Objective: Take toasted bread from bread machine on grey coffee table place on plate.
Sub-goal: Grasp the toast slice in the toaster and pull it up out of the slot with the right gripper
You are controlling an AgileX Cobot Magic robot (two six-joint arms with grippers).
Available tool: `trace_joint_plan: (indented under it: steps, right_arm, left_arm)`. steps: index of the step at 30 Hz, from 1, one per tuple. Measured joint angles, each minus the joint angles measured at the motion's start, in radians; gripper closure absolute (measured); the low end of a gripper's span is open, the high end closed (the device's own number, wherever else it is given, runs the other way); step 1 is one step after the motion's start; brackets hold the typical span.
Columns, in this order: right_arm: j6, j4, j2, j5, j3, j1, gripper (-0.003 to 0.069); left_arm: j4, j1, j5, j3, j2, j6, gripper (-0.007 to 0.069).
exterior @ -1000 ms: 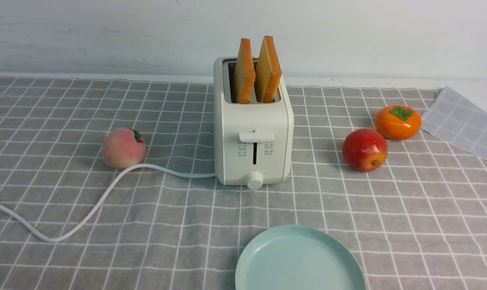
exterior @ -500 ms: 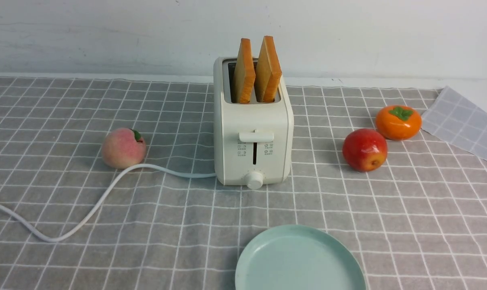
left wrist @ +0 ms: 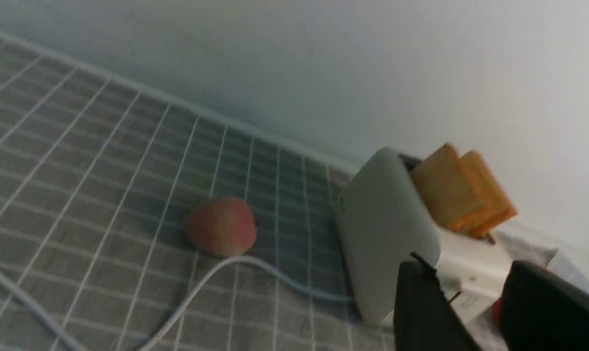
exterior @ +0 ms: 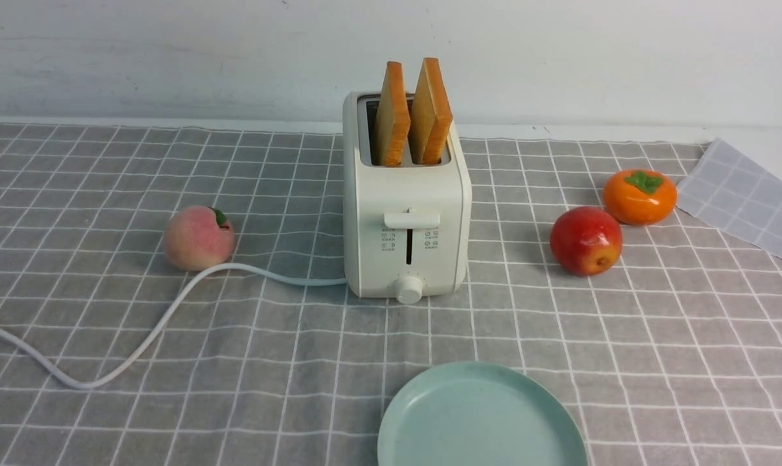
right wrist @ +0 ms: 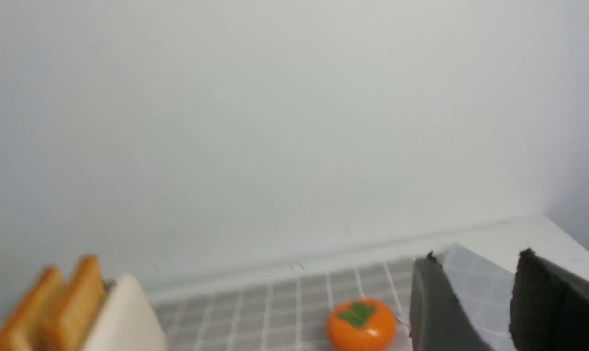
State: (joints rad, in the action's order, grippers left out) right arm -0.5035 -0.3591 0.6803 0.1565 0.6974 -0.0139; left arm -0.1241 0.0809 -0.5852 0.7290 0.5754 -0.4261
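The toaster [exterior: 404,220] stands upright at the middle of the table [exterior: 624,336], its lever and knob facing the near side. Two slices of toast [exterior: 391,116] stand on edge in its slots, one per slot, with their upper halves sticking out above the top. The right slice [exterior: 431,110] leans slightly right, and its top edge stands clear of the left slice. The plate [exterior: 481,421] lies on the near edge of the table, a little right of the toaster and apart from it, with nothing on it.

A white cord [exterior: 171,307] runs from the toaster's left side, curves along the near side of a peach [exterior: 198,237] and trails off to the near left. The peach sits left of the toaster. An apple [exterior: 585,240] sits right of the toaster, and a persimmon [exterior: 639,195] lies just beyond it, farther right. A loose piece of checked cloth [exterior: 747,197] lies at the far right, and a pale wall [exterior: 171,58] closes the far side.

In the left wrist view, the left gripper [left wrist: 467,287] is released: its two dark fingers [left wrist: 421,307] stand apart with nothing between them, on the near left of the toaster and clear of it. In the right wrist view, the right gripper [right wrist: 477,282] is released too, fingers [right wrist: 543,302] apart and holding nothing, off to the right side and well away from the persimmon.
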Motion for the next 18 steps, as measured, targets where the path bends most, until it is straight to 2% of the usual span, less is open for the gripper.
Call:
trace_joint_plan:
  steps: [3,6,8,11,14,16,17,18]
  right_arm:
    - [0.015,-0.052,0.08,0.052,0.0,0.0,0.0419]
    - [-0.032,-0.016,0.124,0.082,0.0,0.0,0.0419]
    - [-0.108,0.081,0.195,0.132,0.0,0.0,0.0419]
    - [-0.116,0.195,0.272,0.19,0.0,0.022,0.0419]
    - [-0.05,0.305,0.341,0.257,0.0,0.07,0.0419]
    - [0.046,0.392,0.395,0.297,0.001,0.117,0.0419]
    - [0.161,0.487,0.435,0.334,0.009,0.162,0.0419]
    - [0.174,0.499,0.44,0.339,0.01,0.166,0.0419]
  left_arm:
    - [0.018,0.0,-0.118,0.0,0.08,0.0,0.0386]
    - [0.008,0.0,-0.177,0.0,0.116,0.0,0.0386]
    - [-0.035,0.0,-0.229,0.001,0.15,0.0,0.0386]
    - [-0.085,0.0,-0.268,0.001,0.17,0.0,0.0386]
    - [-0.12,0.0,-0.282,0.001,0.174,0.0,0.0386]
    - [-0.145,0.0,-0.287,0.001,0.174,0.004,0.0386]
    - [-0.172,0.0,-0.288,0.001,0.174,0.026,0.0386]
    - [-0.176,0.0,-0.288,0.001,0.174,0.03,0.0386]
